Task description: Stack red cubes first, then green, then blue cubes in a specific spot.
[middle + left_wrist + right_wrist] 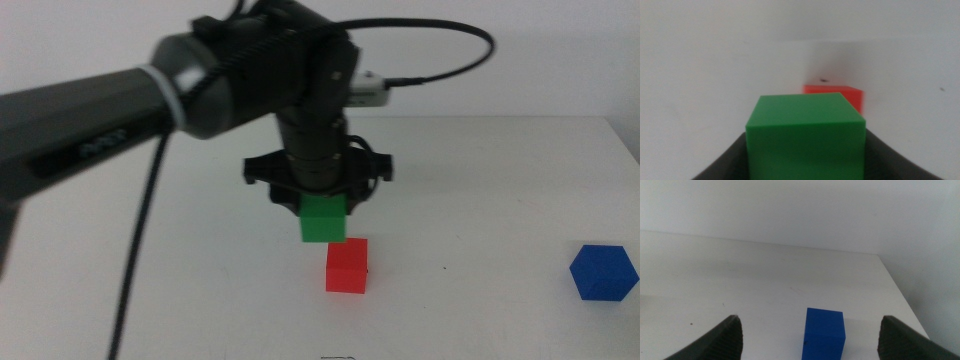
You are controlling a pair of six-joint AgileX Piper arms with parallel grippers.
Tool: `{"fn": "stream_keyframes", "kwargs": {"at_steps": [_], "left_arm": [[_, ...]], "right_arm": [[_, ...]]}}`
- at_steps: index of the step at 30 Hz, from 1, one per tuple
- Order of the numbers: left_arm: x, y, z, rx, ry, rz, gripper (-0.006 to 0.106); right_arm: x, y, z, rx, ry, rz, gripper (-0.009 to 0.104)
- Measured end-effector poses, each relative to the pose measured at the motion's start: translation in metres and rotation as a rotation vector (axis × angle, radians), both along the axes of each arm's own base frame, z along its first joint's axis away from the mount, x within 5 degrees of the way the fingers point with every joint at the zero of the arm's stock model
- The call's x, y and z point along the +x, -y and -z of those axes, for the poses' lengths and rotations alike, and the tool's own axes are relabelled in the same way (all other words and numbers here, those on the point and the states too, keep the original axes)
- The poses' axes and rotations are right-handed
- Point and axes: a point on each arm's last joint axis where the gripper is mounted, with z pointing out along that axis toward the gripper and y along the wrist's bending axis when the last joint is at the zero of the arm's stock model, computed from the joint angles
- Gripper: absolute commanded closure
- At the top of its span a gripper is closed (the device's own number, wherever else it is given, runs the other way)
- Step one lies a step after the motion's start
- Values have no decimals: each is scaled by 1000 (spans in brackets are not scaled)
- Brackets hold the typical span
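While the left arm reaches in over the white table (480, 200), its left gripper (322, 222) points straight down with the green cube (323, 219) clamped between its jaws. That cube hangs in the air, clear of the tabletop, and its top half sits tucked under the dark gripper body. Just below the gripper and slightly toward the camera side rests the red cube (347, 265), flat on the table. From the middle view the green cube's lower edge appears just above and a little behind the red cube's top face; whether the two touch cannot be told, though a thin gap seems to show. In the left wrist view the green cube (805, 135) fills the space between the dark jaws, and the red cube (837, 95) peeks out beyond it on the white surface.

Well apart from this gripper, off toward the right edge of the table, sits the blue cube (604, 271). The right gripper (810, 340) waits there with its jaws spread wide, the blue cube (824, 332) lying on the table between and just ahead of them, untouched.
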Motion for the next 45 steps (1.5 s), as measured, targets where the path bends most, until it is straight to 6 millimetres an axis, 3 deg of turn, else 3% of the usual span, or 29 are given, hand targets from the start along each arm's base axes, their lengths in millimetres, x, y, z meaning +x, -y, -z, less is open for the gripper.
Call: {"fn": "stream_keyframes", "kwargs": {"at_steps": [10,26,45], "left_arm": [[0,25,12,8,-73,14,93],[9,36,41,12,-98,30,93],[12,37,46,35,-91,62,92]], "right_arm": [[0,0,0,0,0,0,1],[0,0,0,0,0,0,1],[0,0,0,0,0,0,1]]}}
